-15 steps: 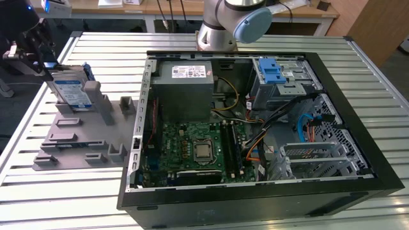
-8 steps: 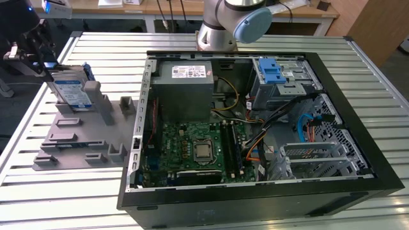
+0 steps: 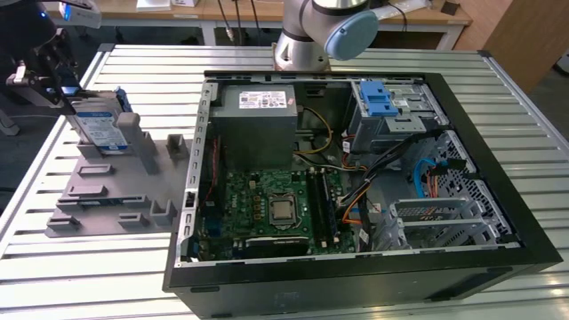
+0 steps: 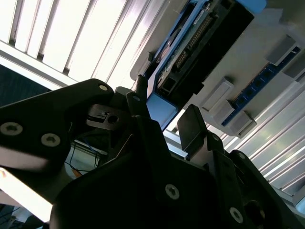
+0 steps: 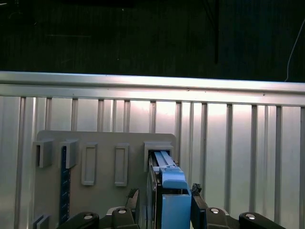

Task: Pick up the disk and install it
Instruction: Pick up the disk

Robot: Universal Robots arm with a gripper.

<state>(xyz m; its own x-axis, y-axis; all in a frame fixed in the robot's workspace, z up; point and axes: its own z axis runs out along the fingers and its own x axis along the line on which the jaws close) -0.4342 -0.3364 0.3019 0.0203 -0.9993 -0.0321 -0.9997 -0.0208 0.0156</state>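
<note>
- Straddles the upright silver-grey rectangular disk in blue plastic carrier (image 5: 169, 176) with the black metal gripper (image 5: 164, 192) spread, gaps either side.
- Stands slotted in the grey plastic fixture plate (image 5: 102, 191).

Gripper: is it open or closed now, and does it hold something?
Gripper: open, one finger on each side of the disk, which it does not yet grip.

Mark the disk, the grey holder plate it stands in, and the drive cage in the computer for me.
disk (image 3: 96, 128): exterior view, on its label.
grey holder plate (image 3: 124, 179): exterior view, bare base.
drive cage (image 3: 416, 107): exterior view, silver top.
</note>
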